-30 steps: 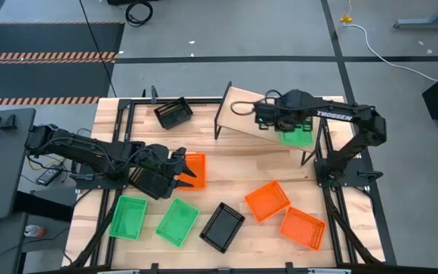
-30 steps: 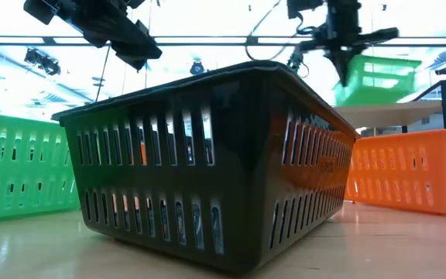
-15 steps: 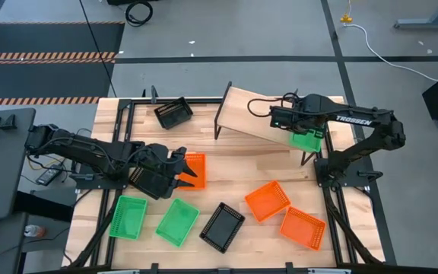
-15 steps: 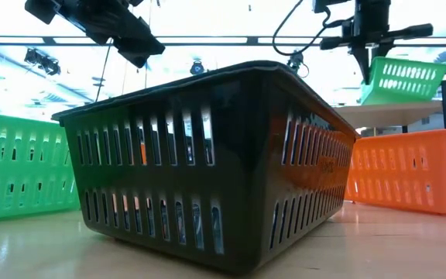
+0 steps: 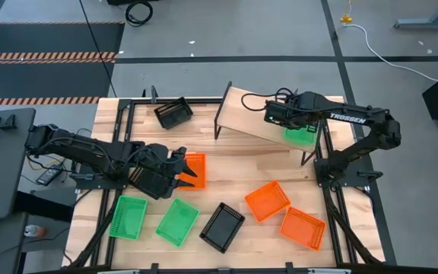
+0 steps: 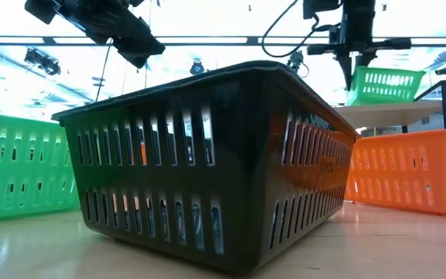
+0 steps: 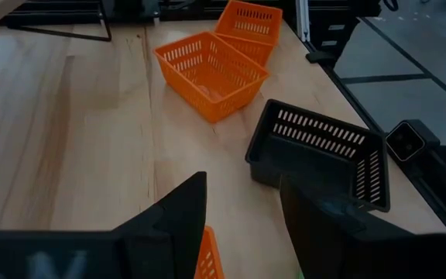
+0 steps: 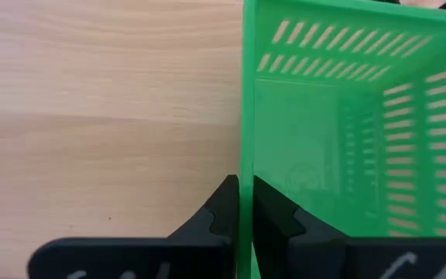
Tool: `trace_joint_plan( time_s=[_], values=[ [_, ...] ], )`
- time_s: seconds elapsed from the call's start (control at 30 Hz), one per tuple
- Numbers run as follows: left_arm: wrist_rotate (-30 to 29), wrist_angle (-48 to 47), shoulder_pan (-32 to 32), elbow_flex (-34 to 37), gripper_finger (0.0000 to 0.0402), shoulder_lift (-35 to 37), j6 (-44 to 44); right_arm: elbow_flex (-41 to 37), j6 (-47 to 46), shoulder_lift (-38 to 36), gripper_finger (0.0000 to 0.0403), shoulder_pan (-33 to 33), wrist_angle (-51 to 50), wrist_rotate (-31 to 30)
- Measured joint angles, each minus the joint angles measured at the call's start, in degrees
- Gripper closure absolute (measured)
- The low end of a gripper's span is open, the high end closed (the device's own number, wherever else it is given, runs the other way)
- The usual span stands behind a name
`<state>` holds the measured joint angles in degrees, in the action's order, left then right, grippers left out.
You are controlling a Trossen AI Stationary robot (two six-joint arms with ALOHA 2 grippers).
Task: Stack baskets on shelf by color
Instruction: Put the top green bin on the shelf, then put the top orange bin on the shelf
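Pinching one green basket (image 5: 301, 136) at the shelf (image 5: 249, 114) with right pincer (image 8: 242, 203); eight baskets off it, left pincer (image 7: 238, 225) spread.

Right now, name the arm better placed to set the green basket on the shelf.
Right. Its gripper already pinches the green basket's wall over the shelf; the left gripper hangs over an orange basket down on the table.

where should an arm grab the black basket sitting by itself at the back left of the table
Take the black basket by one rim wall, coming straight down from above, one finger inside and one outside. It sits upright with its mouth open upward and nothing close around it. The right gripper holds the green basket the same way.
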<state>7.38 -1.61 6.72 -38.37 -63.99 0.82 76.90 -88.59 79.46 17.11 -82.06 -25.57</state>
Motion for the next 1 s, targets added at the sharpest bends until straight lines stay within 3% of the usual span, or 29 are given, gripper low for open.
trace_joint_plan(
  time_s=[0.3, 0.73, 1.0],
  values=[
    [0.0, -2.8, 0.0, 0.0, 0.023, 0.0, 0.0, 0.0, -3.7, 0.2, 0.0351, 1.1, -5.4, 1.2],
    [0.0, -3.1, 0.0, 0.0, 0.023, 0.0, 0.0, 0.0, -2.7, 0.0, 0.0223, 1.0, -4.1, -2.8],
    [0.0, -3.3, 0.0, 0.0, 0.023, 0.0, 0.0, 4.2, 7.3, -0.2, 0.019, 0.5, -3.2, -1.4]
  ],
)
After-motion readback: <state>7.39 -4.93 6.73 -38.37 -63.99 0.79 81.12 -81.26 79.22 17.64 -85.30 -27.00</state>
